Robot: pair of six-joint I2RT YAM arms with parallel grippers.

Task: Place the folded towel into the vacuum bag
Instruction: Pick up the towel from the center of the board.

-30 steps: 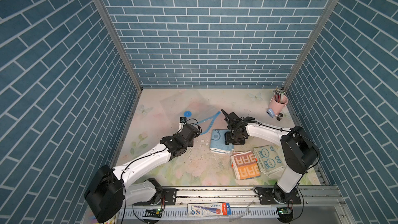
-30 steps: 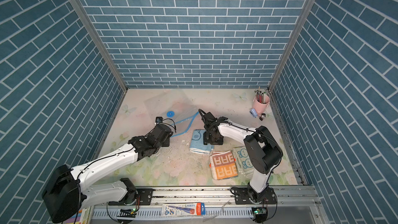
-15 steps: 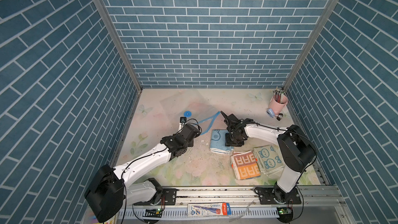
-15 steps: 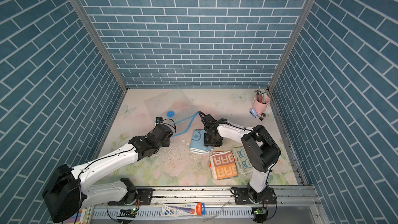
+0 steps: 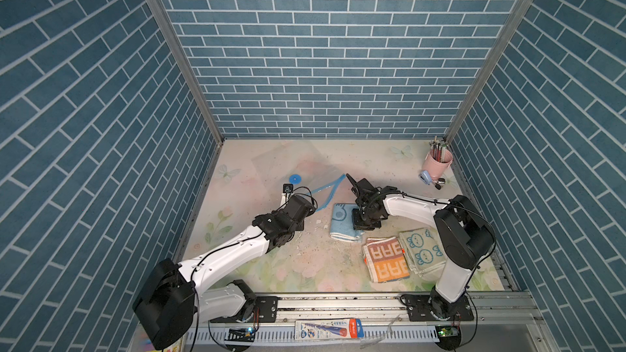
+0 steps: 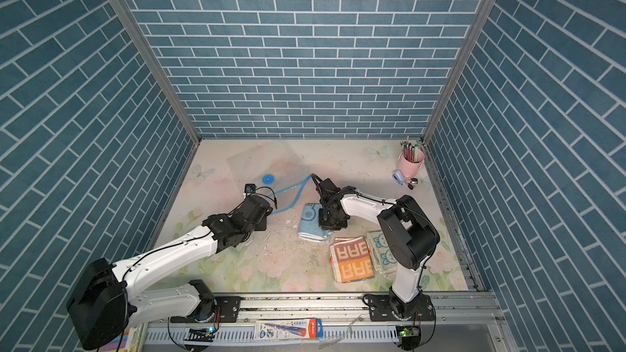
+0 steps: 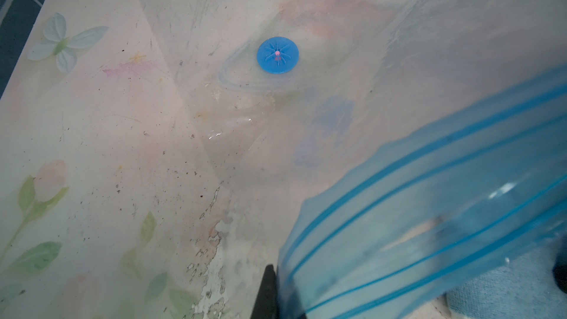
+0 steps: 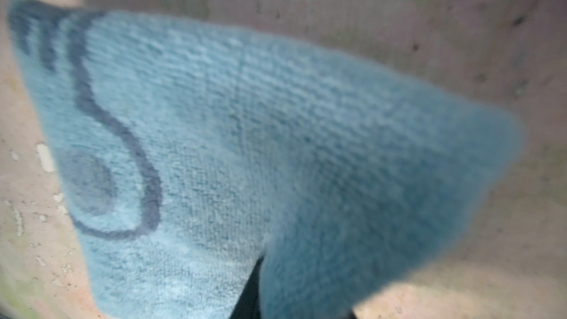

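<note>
we are about to pinch the soft, light towel (image 5: 340, 220) by its edge in the right gripper (image 5: 361, 224); the left gripper (image 5: 310, 199) clamps the bag (image 7: 429, 210) rim.

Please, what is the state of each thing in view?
vacuum bag: zip edge lifted, mouth open
blue towel: folded, outside the bag
left end effector: shut on vacuum bag
right end effector: closing on blue towel
orange towel: folded, lying flat
bunny towel: folded, lying flat
pink cup: upright, holds pens

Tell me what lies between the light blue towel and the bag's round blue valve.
The blue zip-seal strip of the vacuum bag crosses between valve and towel, then some bare table; both top views show it.
</note>
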